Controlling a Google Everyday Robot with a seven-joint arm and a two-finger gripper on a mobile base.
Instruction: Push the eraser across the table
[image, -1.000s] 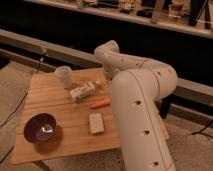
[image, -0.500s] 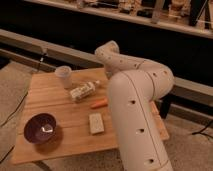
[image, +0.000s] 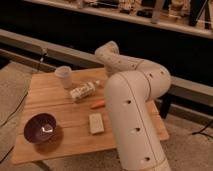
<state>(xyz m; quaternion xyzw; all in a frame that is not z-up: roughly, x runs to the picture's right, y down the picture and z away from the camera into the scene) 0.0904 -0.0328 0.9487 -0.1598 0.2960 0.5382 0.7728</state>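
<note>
Camera view shows the bench (image: 60, 145) from above and to one side, with the robot's white arm (image: 131, 115) rising across its right portion and folding back at a joint near the far edge. The gripper is not visible: it lies beyond that fold, hidden by the arm's own bulk, so I cannot tell whether it is spread, pressed together or pinching anything. The eraser is likewise not to be found on the exposed planks and is judged to sit on the covered right part of the bench. Items in plain sight are a pale cup (image: 64, 76) near the far left, a whitish packet (image: 82, 91) lying on its side just beside it, a carrot (image: 97, 104) near the arm, a pale rectangular block (image: 95, 123) closer to the front, and a dark purple bowl (image: 40, 128) at the front left. Assessment: the task is in its approach or early contact step, with completion unconfirmed. The next move calls for low, flat contact against the eraser's side and a straight sweep clear of the carrot and pale block.
</note>
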